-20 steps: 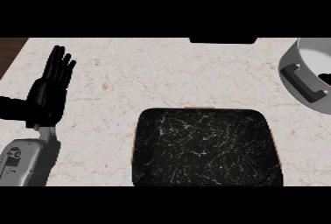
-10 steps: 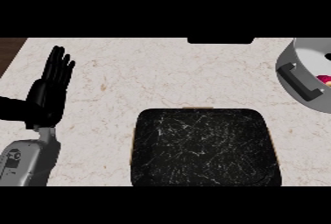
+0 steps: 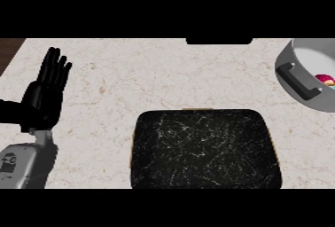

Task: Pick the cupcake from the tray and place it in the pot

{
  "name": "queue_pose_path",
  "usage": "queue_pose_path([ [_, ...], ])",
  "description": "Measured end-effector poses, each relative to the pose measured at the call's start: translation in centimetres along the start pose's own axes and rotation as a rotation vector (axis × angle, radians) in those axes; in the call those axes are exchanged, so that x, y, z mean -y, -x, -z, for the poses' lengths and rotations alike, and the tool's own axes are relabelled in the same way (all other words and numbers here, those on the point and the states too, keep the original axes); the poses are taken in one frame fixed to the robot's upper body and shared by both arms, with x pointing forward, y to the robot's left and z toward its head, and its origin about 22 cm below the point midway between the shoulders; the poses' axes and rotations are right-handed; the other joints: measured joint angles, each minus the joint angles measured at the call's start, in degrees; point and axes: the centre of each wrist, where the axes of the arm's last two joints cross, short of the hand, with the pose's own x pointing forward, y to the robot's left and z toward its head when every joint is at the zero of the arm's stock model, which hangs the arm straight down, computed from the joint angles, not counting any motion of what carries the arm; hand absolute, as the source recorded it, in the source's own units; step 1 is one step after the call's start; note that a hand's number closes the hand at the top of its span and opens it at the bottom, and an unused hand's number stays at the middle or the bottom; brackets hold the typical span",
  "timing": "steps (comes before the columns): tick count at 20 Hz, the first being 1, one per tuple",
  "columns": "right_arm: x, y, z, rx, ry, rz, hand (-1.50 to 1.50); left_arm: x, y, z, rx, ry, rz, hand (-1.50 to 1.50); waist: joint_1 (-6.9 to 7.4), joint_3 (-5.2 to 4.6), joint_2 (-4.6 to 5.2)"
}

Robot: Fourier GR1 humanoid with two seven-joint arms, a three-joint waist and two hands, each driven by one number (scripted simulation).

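One hand shows in our head view: the black left hand (image 3: 44, 95) at the far left, on its grey forearm (image 3: 26, 166), which comes up from the lower edge. Its fingers (image 3: 56, 66) are straight, held side by side and pointing up the view, holding nothing and at rest. On the forearm's casing we see a small dark mark, too small to read.

Under it lies the pale, veined stone desk (image 3: 150, 75). In the lower middle of the desk sits the square black tray with white marbling (image 3: 204, 148), with a thin tan rim at its top edge.

At the top edge, right of centre, a flat black object (image 3: 218, 41) is cut off by the frame.

At the far right stands the round grey metal pot (image 3: 302, 66), partly out of view, with a black handle (image 3: 297, 81) on its near wall. Inside it, at the right border, we see the cupcake with pink top (image 3: 325, 80). Only a small part shows, so we cannot tell which way it points or how its axis lies. We find no readable writing.
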Motion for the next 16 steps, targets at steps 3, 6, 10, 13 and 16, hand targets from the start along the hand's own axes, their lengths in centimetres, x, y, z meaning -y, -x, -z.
queue_pose_path([
  [3, 2.3, 2.4, 0.1, 0.007, 0.025, 0.034, -1.50, -0.1, 0.1, -0.6, -0.002, -0.003, -0.001, 0.00, -0.21, -0.01, -0.08],
  [6, 4.3, 3.9, 0.0, 0.013, 0.046, 0.047, -1.50, -0.2, 0.3, -0.4, -0.002, -0.003, 0.002, 0.00, -0.38, -0.03, -0.11],
  [10, 7.7, 5.7, 0.0, 0.018, 0.069, 0.052, -1.50, -0.4, 0.3, -0.5, -0.003, -0.002, 0.004, 0.00, -0.42, -0.07, -0.14],
  [13, 10.5, 6.3, 0.4, 0.021, 0.077, 0.058, -1.50, -0.4, 0.7, -0.4, -0.002, -0.006, 0.002, 0.00, -0.41, -0.05, -0.11],
  [16, 13.1, 7.4, 0.4, 0.020, 0.083, 0.050, -1.50, -0.4, 0.8, -0.6, -0.002, -0.006, 0.004, 0.00, -0.44, -0.06, -0.11],
])
